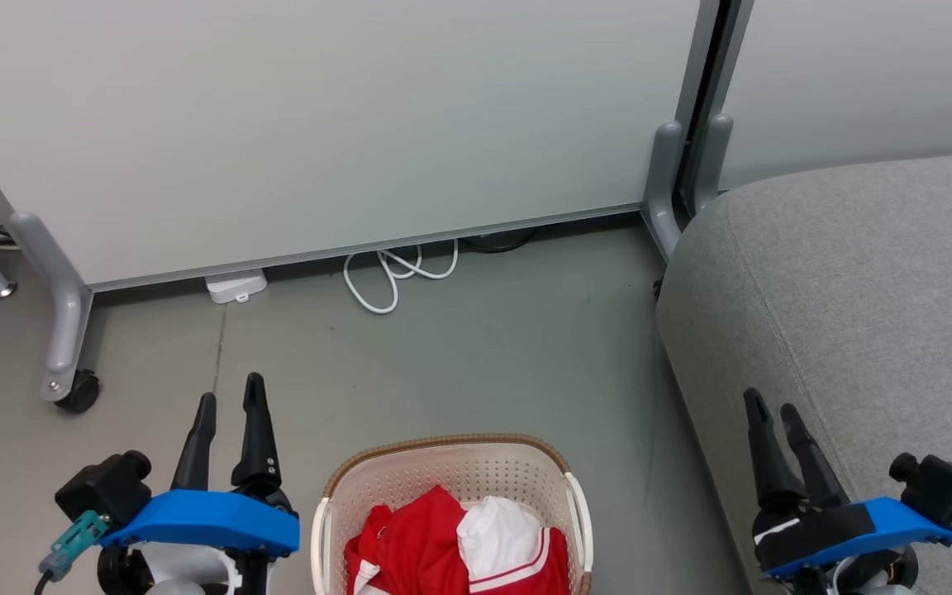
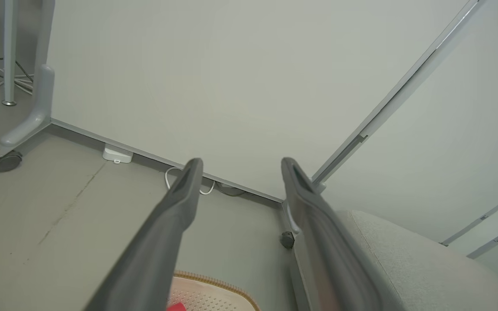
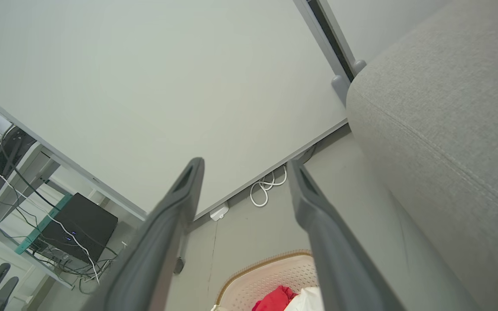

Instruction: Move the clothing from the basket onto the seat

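The left hand [image 1: 230,388] is hovering at the lower left with its two fingers spread, gripping nothing and touching nothing, its tips pointing across bare floor [image 1: 484,355] toward a pale panel [image 1: 319,124]. Open floor is running from that hand to the panel's lower edge, where a white cable [image 1: 393,277] is lying in loops. The basket [image 1: 443,442] is sitting on the floor between the two hands, just right of the left one and apart from it, its far rim facing the open floor. The clothing [image 1: 418,537] is lying bunched inside the basket, red fabric on the left and a white fold with striped trim on the right, all lower than the far rim. The right hand [image 1: 771,402] is hovering at the lower right, fingers likewise spread and empty, by the left edge of the seat [image 1: 856,289]. The seat's rounded edge is standing near the basket, with a strip of floor between them.
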